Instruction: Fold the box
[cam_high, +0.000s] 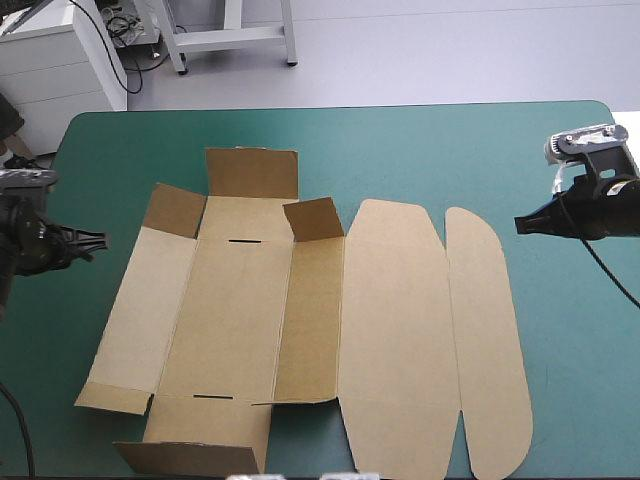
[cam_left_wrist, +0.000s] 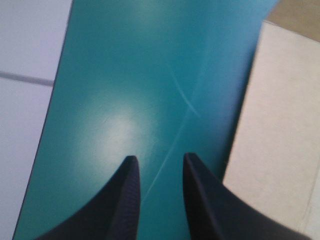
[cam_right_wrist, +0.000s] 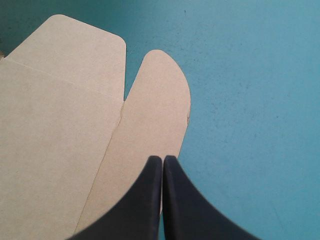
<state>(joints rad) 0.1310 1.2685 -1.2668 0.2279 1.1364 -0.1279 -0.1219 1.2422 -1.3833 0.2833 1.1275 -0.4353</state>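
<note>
The brown box (cam_high: 240, 310) lies spread out as a cut sheet on the teal-green cover, its short end flaps (cam_high: 252, 172) slightly raised. The lid panel and rounded tuck flap (cam_high: 490, 340) lie flat on the right. My left gripper (cam_high: 92, 240) hovers just off the sheet's left side, open, with bare cover between its fingers (cam_left_wrist: 159, 158); the box's edge (cam_left_wrist: 280, 125) lies beside it. My right gripper (cam_high: 520, 223) is shut on nothing and sits at the far end of the rounded flap (cam_right_wrist: 155, 100), near its outer edge (cam_right_wrist: 163, 158).
Bare teal-green cover (cam_high: 420, 150) stretches beyond the sheet to the far edge and along the right side (cam_high: 580, 350). The table's left edge (cam_left_wrist: 50, 110) runs close to my left gripper, with a white drawer cabinet past it.
</note>
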